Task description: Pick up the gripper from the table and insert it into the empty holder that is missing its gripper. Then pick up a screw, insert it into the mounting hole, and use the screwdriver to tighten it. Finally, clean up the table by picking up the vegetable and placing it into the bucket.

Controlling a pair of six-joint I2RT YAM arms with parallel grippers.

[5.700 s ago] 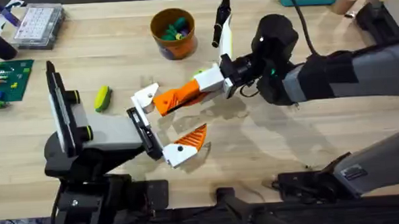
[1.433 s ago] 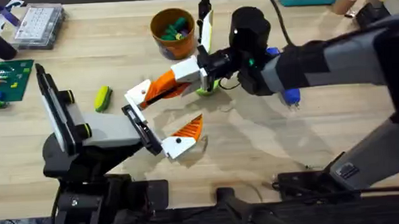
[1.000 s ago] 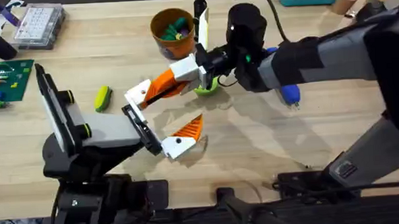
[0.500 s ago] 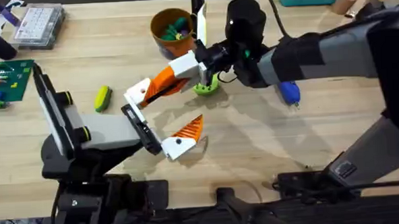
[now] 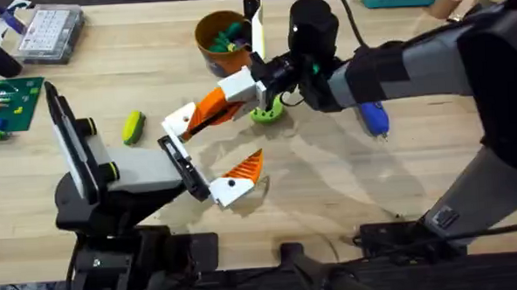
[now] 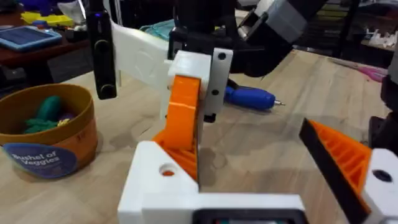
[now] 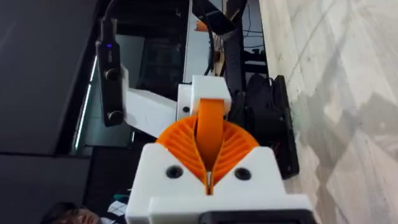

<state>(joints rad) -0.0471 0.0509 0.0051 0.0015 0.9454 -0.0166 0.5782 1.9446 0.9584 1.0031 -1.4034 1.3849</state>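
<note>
My right gripper [image 5: 238, 88] is shut on the gripper [image 5: 211, 109], an orange wedge [image 6: 183, 115]. The wedge's narrow end sits in the white holder [image 5: 181, 122] at one end of the left arm's black rail. The mounting hole [image 6: 166, 170] in the holder's face shows orange behind it. My left gripper [image 5: 208, 152] stands open, with its orange slatted finger [image 5: 246, 169] on the other bracket. The blue screwdriver [image 5: 373, 118] lies beside the right arm. The yellow vegetable [image 5: 133, 126] lies left of the holder. The orange bucket [image 5: 225, 40] stands at the back. The screw is out of view.
A lime-green disc [image 5: 266, 112] lies under the right wrist. A clear parts box [image 5: 51, 32] and a green board [image 5: 7, 102] sit at the far left. Toy vegetables lie inside the bucket. Bare wood stretches across the table's front right.
The right arm has carried the orange wedge left and away from me, onto the holder. In the last second it has only edged a little further. The screwdriver now shows beside the arm.
</note>
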